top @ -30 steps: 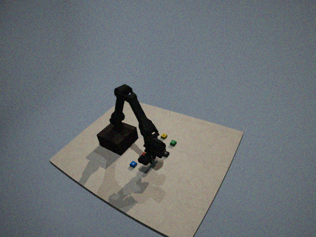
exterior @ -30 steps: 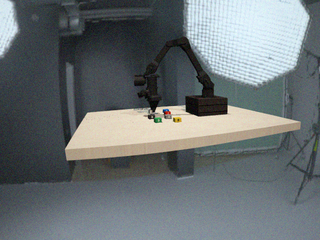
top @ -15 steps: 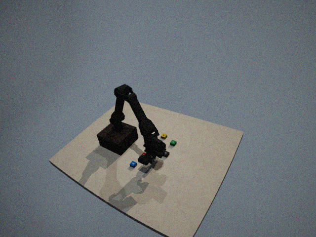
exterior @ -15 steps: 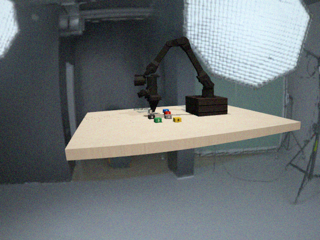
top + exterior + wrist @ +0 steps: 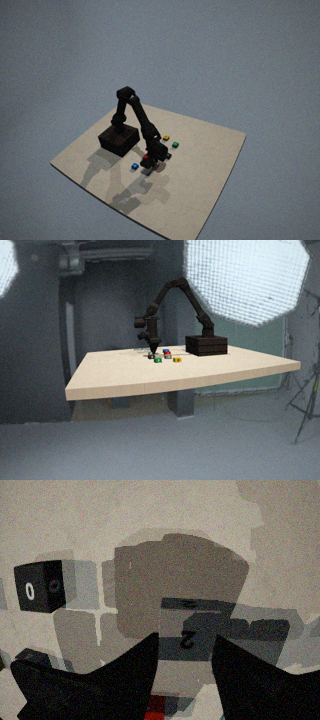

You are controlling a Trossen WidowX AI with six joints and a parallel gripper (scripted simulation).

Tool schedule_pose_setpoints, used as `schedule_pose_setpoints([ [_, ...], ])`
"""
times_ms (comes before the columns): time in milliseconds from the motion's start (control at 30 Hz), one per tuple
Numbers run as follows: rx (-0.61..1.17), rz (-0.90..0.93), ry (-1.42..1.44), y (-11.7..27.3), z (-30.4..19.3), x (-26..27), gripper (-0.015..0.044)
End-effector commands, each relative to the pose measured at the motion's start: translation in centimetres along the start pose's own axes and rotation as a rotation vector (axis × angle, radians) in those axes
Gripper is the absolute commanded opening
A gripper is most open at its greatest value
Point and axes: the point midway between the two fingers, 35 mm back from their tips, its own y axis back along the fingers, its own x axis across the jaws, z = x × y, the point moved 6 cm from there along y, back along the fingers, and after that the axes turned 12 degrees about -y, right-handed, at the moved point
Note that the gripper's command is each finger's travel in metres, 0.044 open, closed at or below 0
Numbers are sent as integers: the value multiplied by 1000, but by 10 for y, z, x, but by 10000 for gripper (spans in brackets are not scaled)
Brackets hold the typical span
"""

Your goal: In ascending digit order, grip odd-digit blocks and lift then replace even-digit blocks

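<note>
The gripper (image 5: 187,639) (image 5: 154,353) is shut on the grey block showing 2 (image 5: 172,629), with a fingertip on each side. The block is at or just above the table; whether it touches is hard to tell. A black block showing 0 (image 5: 31,587) (image 5: 151,357) (image 5: 168,156) stands beside it. A green block (image 5: 157,360) (image 5: 175,144) shows 3. A grey block (image 5: 168,356) seems to show 4. A red block (image 5: 167,353) (image 5: 145,157) seems to show 7. The digits on the yellow block (image 5: 177,359) (image 5: 165,137) and the blue block (image 5: 165,350) (image 5: 134,166) are unclear.
The arm's dark base box (image 5: 118,139) (image 5: 206,345) stands on the pale table (image 5: 206,155) (image 5: 116,371). The blocks lie close around the gripper, the red one towards the base. Arm shadows darken the table around the held block.
</note>
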Motion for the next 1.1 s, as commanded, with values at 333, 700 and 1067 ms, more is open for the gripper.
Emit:
schedule_pose_setpoints([
  [333,0,0,3,0,0,0,330],
  [700,0,0,3,36,0,0,400],
  [1067,-1,0,3,117,1,0,164],
])
